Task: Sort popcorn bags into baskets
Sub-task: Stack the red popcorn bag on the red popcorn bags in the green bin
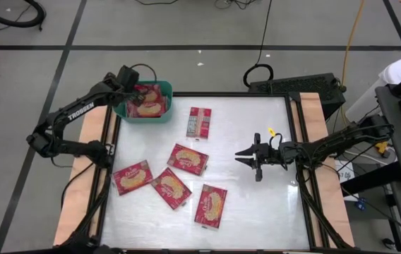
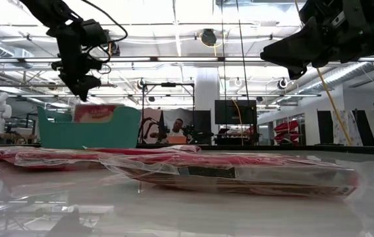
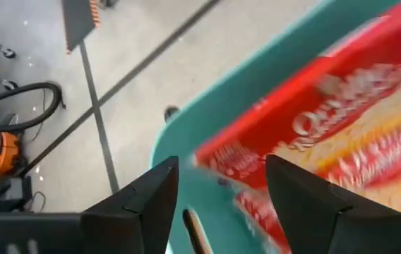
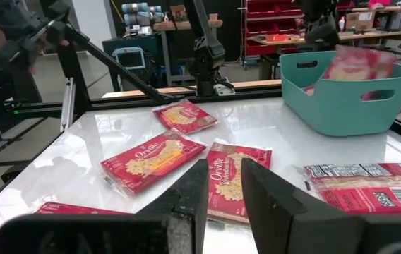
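The teal basket point(image 1: 144, 117) stands at the table's far left corner, with red popcorn bags point(image 1: 148, 99) in it. One bag point(image 2: 95, 112) stands up past its rim and looks blurred in the left wrist view point(image 3: 342, 134). My left gripper point(image 3: 222, 166) hovers open just above the basket point(image 2: 85, 89), with nothing between its fingers. Several more bags lie flat on the table point(image 1: 188, 159), one with its grey print up point(image 1: 199, 122). My right gripper point(image 1: 246, 156) hangs level above the table's right middle, with a narrow empty gap between its fingers point(image 4: 225, 169).
The loose bags lie in a band from the table's middle toward its near left point(image 1: 133, 176) point(image 1: 211, 205). The right half of the glossy table top point(image 1: 278, 204) is bare. A black case sits beyond the far edge. A person sits in the room behind point(image 2: 176, 128).
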